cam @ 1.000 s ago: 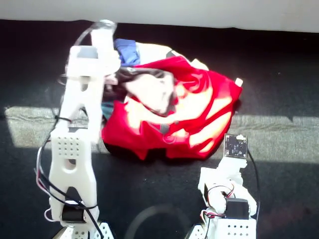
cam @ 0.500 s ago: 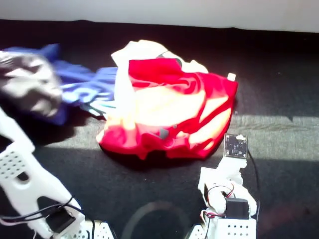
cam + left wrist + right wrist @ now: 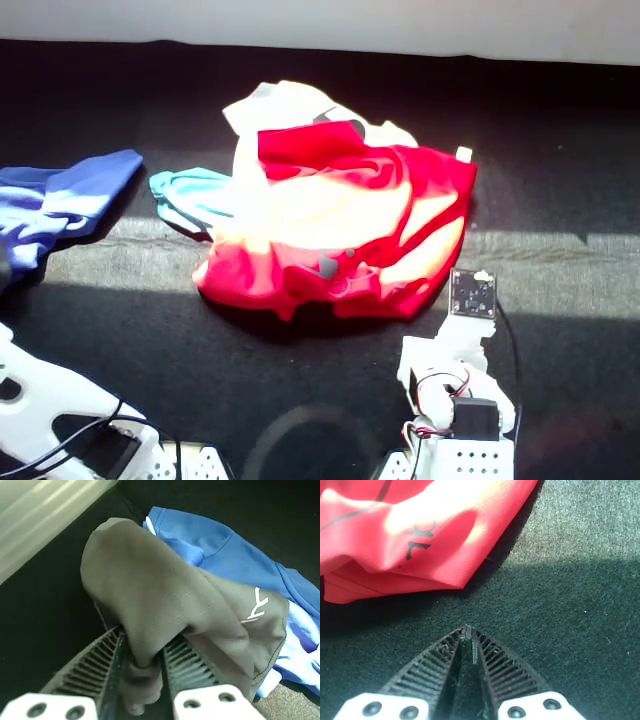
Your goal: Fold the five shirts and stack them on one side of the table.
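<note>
L gripper (image 3: 143,642) clamped on fold of grey shirt (image 3: 165,595), blue shirt (image 3: 235,555) against it. R gripper (image 3: 468,631) tips together, empty, near red shirt (image 3: 420,530).

red shirt (image 3: 340,230), blue shirt (image 3: 70,195), teal shirt (image 3: 190,195), cream shirt (image 3: 290,105), grey shirt (image 3: 165,605), black table (image 3: 560,120)

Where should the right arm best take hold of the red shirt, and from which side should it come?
Probably the near hem of the red shirt, approached from the robot's own side, low over the table. That edge lies bunched into a raised fold closest to the right gripper, whose shut fingers must open first.
</note>
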Robot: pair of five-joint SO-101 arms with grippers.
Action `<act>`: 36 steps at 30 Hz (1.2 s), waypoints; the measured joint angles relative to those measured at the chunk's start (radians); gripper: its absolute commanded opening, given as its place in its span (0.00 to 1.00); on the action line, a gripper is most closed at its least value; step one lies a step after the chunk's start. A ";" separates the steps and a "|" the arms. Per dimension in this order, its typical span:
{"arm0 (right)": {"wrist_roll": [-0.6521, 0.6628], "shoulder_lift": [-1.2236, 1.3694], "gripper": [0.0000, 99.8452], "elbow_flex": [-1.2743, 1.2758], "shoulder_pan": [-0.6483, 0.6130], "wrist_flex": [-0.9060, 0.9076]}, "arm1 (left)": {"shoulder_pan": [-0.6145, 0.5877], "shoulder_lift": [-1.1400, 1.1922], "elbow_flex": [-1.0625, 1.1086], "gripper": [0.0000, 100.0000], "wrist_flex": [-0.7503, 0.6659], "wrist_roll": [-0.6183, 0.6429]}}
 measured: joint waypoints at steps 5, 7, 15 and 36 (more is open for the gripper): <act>0.000 0.000 0.01 0.000 0.000 0.000 | 0.049 -0.020 0.000 0.21 0.075 0.000; 0.000 0.000 0.01 0.000 0.000 0.000 | 0.094 -0.046 0.000 0.19 0.094 0.000; 0.000 0.000 0.01 0.000 0.000 0.000 | 0.382 -0.173 -0.002 0.18 0.103 0.000; 0.000 0.000 0.01 0.000 0.000 0.000 | 1.188 -0.591 1.188 0.28 -0.003 0.000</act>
